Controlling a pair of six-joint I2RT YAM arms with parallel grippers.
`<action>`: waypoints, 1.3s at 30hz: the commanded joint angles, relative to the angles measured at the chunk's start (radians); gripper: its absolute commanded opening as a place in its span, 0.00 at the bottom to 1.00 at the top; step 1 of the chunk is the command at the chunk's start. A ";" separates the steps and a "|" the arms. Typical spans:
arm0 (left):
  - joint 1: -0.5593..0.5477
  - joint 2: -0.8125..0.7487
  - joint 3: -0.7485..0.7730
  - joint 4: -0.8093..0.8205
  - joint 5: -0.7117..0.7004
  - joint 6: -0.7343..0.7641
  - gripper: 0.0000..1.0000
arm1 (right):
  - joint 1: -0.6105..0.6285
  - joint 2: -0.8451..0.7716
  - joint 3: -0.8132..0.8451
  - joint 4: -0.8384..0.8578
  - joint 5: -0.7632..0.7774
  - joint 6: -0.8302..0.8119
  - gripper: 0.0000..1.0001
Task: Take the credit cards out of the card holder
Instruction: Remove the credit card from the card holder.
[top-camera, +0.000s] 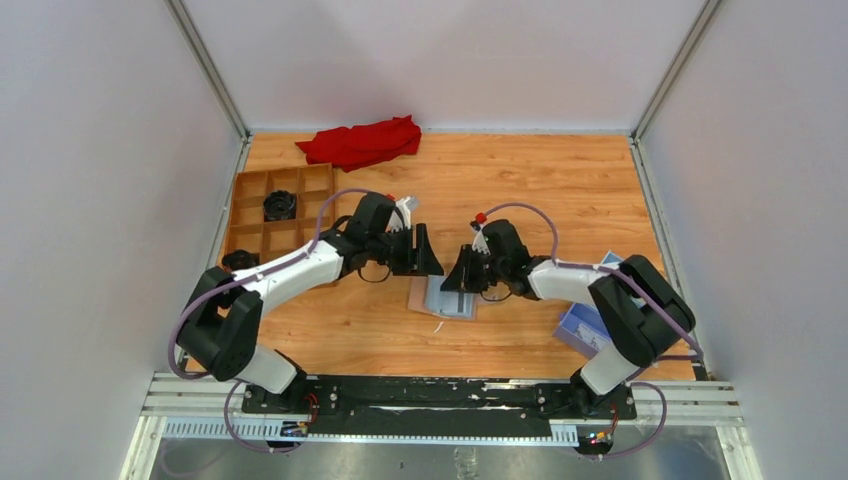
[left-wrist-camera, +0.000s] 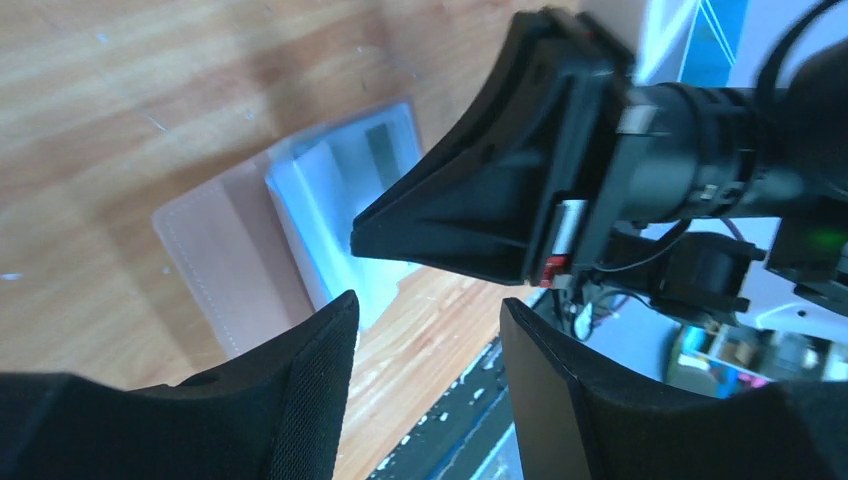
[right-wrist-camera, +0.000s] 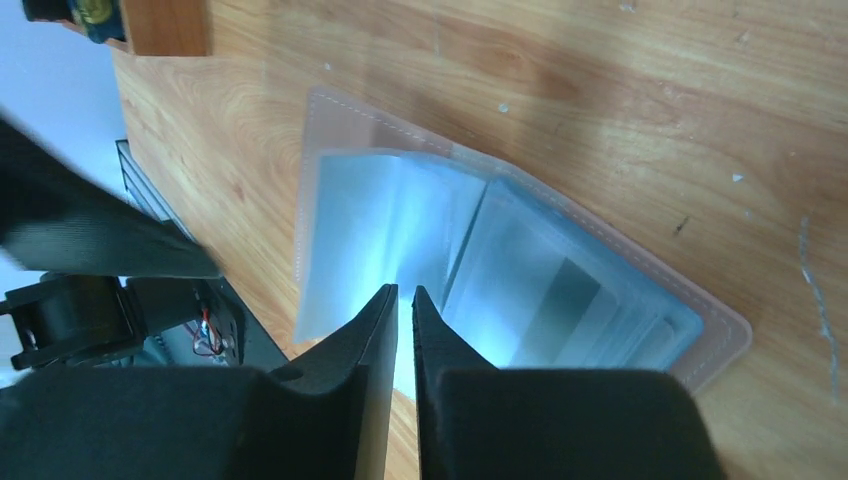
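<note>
The card holder (top-camera: 447, 298) lies open on the wooden table, tan-pink outside, pale grey-blue inside. In the right wrist view its tan rim (right-wrist-camera: 345, 112) frames clear pockets, and a dark grey panel (right-wrist-camera: 562, 300) shows in the right half. Pale cards sit in the pockets; I cannot tell them apart from the sleeves, and no black card shows. My right gripper (right-wrist-camera: 405, 293) hangs over the holder's fold, its jaws almost together with a thin slit and nothing seen between them; it also shows from above (top-camera: 462, 276). My left gripper (left-wrist-camera: 428, 335) is open and empty beside the holder (left-wrist-camera: 235, 245).
A brown compartment tray (top-camera: 262, 228) holding a black round part (top-camera: 280, 205) stands at the left. A red cloth (top-camera: 362, 142) lies at the back. A pale lavender-blue box (top-camera: 583, 327) sits at the right, partly under the right arm. White walls enclose the table.
</note>
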 joint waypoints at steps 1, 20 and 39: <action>-0.009 0.027 -0.054 0.182 0.133 -0.120 0.58 | 0.011 -0.141 -0.030 -0.054 0.043 -0.024 0.16; -0.145 0.126 0.064 0.182 0.078 -0.119 0.57 | -0.081 -0.526 -0.251 -0.220 0.196 -0.032 0.28; -0.062 0.154 0.079 -0.025 -0.055 -0.023 0.57 | -0.084 -0.270 -0.192 -0.047 0.026 -0.009 0.27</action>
